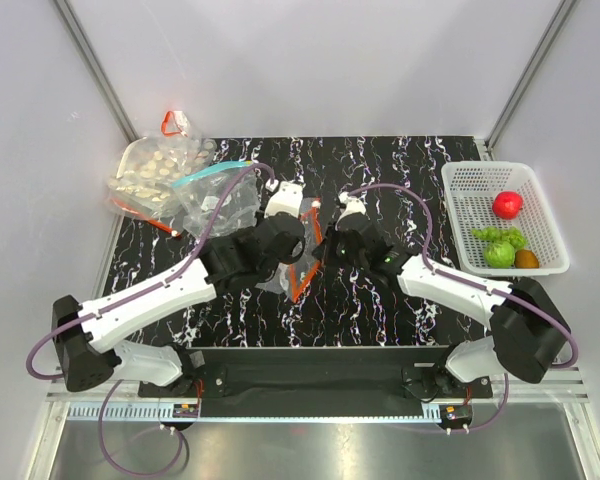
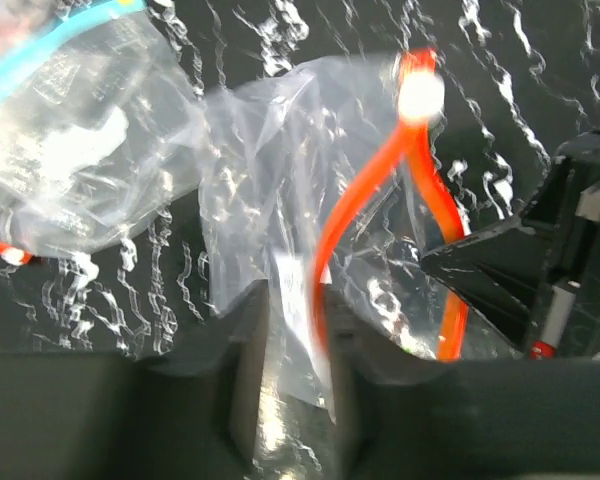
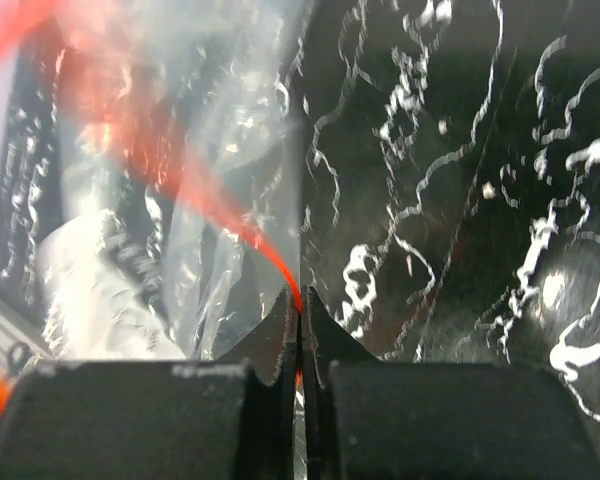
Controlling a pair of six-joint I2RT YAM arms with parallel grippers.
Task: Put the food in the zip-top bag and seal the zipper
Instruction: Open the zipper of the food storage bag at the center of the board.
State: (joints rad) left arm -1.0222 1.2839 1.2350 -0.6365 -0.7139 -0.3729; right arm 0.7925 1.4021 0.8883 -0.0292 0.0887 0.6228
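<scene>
The zip-top bag [image 1: 298, 283] lies crumpled on the black marbled table between my two grippers, with its red-orange zipper [image 2: 365, 190] spread into a loop. My left gripper [image 2: 295, 300] is partly open, and the bag's lip and one side of the zipper strip run between its fingers. My right gripper [image 3: 301, 300] is shut on the other side of the zipper [image 3: 250, 235]. The food sits in a white basket [image 1: 460, 215] at the right: a red fruit [image 1: 507, 204], green grapes [image 1: 488, 235], a green piece [image 1: 500, 253] and a brown-orange ball [image 1: 526, 259].
A clear bag with a teal zipper [image 1: 215, 190] and a bag of pale beige pieces [image 1: 155, 172] lie at the back left. The teal-zipper bag [image 2: 60, 120] touches the task bag's left side. Grey walls close in the table on three sides.
</scene>
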